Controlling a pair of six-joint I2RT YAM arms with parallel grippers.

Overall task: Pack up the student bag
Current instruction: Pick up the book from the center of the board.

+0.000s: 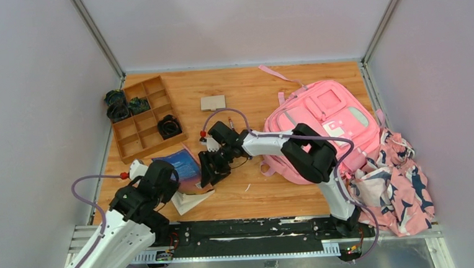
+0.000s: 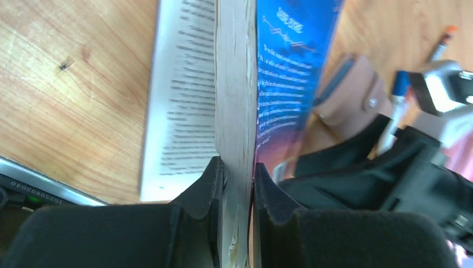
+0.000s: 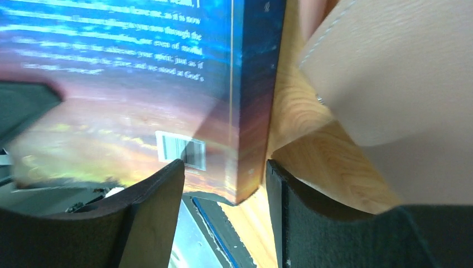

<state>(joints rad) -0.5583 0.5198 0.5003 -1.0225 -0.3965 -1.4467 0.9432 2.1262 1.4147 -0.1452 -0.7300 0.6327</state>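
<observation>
The pink student bag point(image 1: 327, 119) lies flat at the right of the table. A book with a blue cover point(image 1: 183, 164) stands tilted on the table's near left. My left gripper point(image 2: 239, 173) is shut on the book's page block point(image 2: 237, 100), and a loose white page point(image 2: 178, 100) hangs open beside it. My right gripper point(image 3: 223, 178) is open, its jaws astride the lower corner of the book's spine point(image 3: 251, 111) without closing on it. In the top view the right gripper point(image 1: 210, 165) sits just right of the book, left of the bag.
A tan pouch point(image 3: 401, 100) lies beside the book, also in the left wrist view point(image 2: 351, 95), with a pen point(image 2: 440, 44) beyond. A wooden compartment tray point(image 1: 137, 143) holds black items at back left. A small grey card point(image 1: 213, 102) lies behind. A patterned cloth bundle point(image 1: 399, 183) lies at right.
</observation>
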